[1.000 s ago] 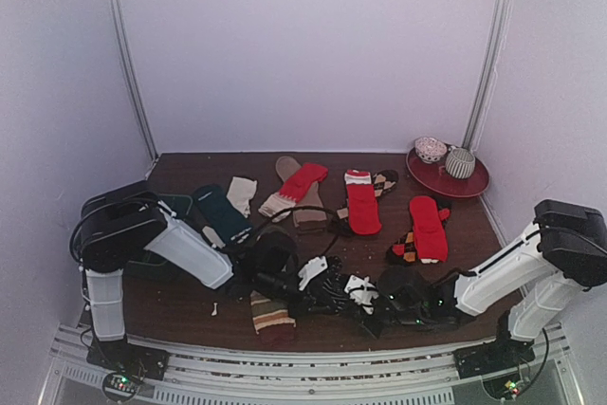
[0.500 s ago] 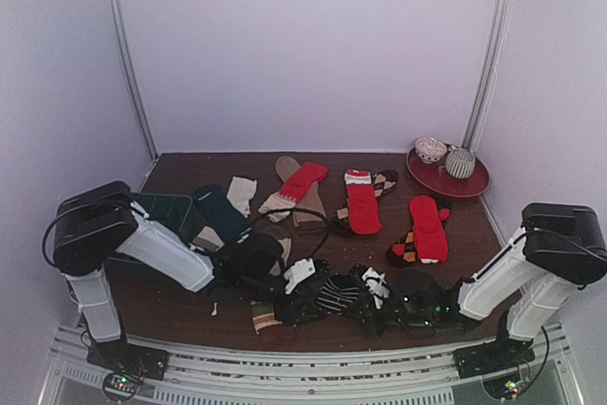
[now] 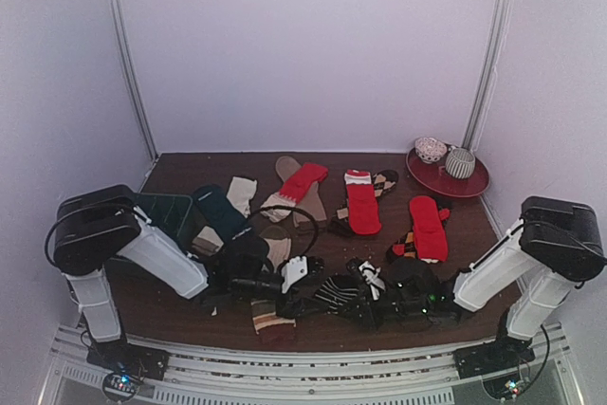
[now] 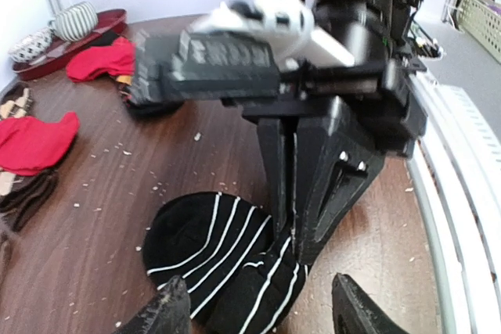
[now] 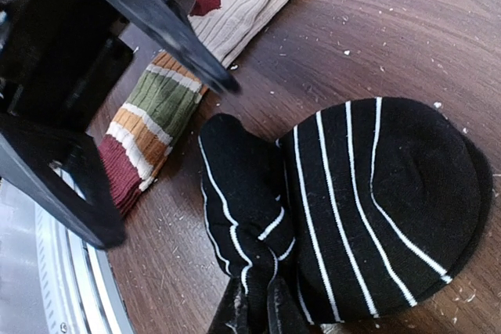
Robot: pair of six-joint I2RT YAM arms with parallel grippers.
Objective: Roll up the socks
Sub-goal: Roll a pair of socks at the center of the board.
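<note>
A black-and-white striped sock (image 3: pixel 338 293) lies half rolled near the table's front edge. My right gripper (image 3: pixel 361 284) is shut on its loose end. In the right wrist view the gripper (image 5: pixel 262 308) pinches the sock's folded tail (image 5: pixel 250 217), with the round roll (image 5: pixel 383 201) beside it. My left gripper (image 3: pixel 300 297) is open just left of the sock. In the left wrist view its fingertips (image 4: pixel 176 303) straddle the sock (image 4: pixel 219 252), not closed on it; that gripper (image 4: pixel 261 285) holds nothing.
A tan, green and maroon striped sock (image 3: pixel 271 316) lies under the left gripper. Red socks (image 3: pixel 362 204), a teal sock (image 3: pixel 220 212), a cream sock (image 3: pixel 242 193) and an argyle sock (image 3: pixel 384 180) lie farther back. A red plate (image 3: pixel 474 184) holds rolled socks at back right. A dark green tray (image 3: pixel 171 213) sits at left.
The left arm has drawn back to the left. The right gripper has stayed about where it was with the striped sock, which shows between the two grippers.
</note>
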